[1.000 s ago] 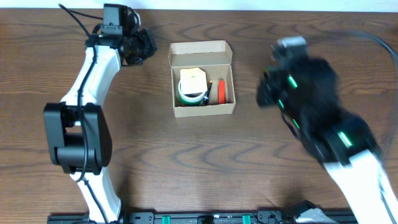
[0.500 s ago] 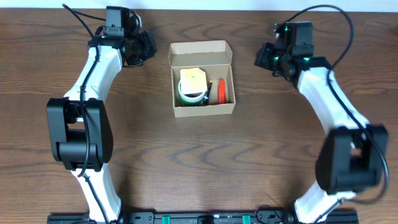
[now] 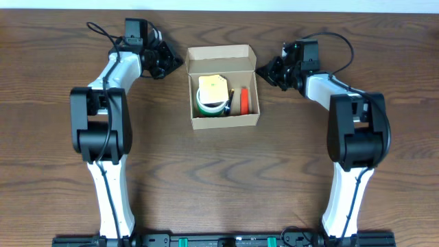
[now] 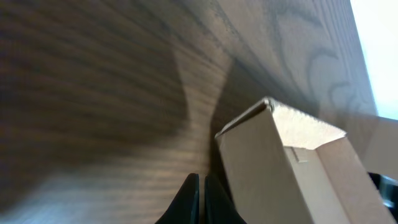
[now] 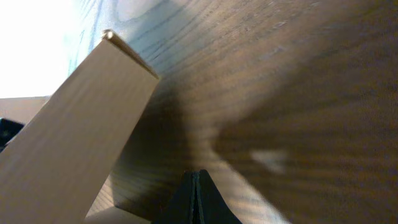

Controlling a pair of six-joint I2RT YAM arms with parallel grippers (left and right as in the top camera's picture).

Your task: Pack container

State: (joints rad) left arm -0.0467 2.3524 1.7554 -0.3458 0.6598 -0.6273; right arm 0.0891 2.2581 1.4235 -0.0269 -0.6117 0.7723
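The container [image 3: 223,122] is a tan cardboard box standing open at the table's back middle, its flap lid [image 3: 221,60] up at the far side. Inside lie a green and white tape roll [image 3: 210,105] under a yellowish pad, and a red roll [image 3: 244,100] on edge. My left gripper [image 3: 175,64] is shut and empty, just left of the lid's left edge; the box corner shows in the left wrist view [image 4: 273,155] beside the fingertips [image 4: 201,180]. My right gripper [image 3: 263,68] is shut and empty, just right of the lid; the box wall shows in the right wrist view [image 5: 74,130] near the fingertips [image 5: 196,177].
The brown wooden table [image 3: 219,178] runs in front of the box. Its far edge [image 3: 219,9] lies just behind the box and both grippers. A black rail [image 3: 219,240] runs along the front edge.
Both arms have swung inward toward the box. The right gripper came from the right side to the lid's right edge; the left moved right to the lid's left edge.
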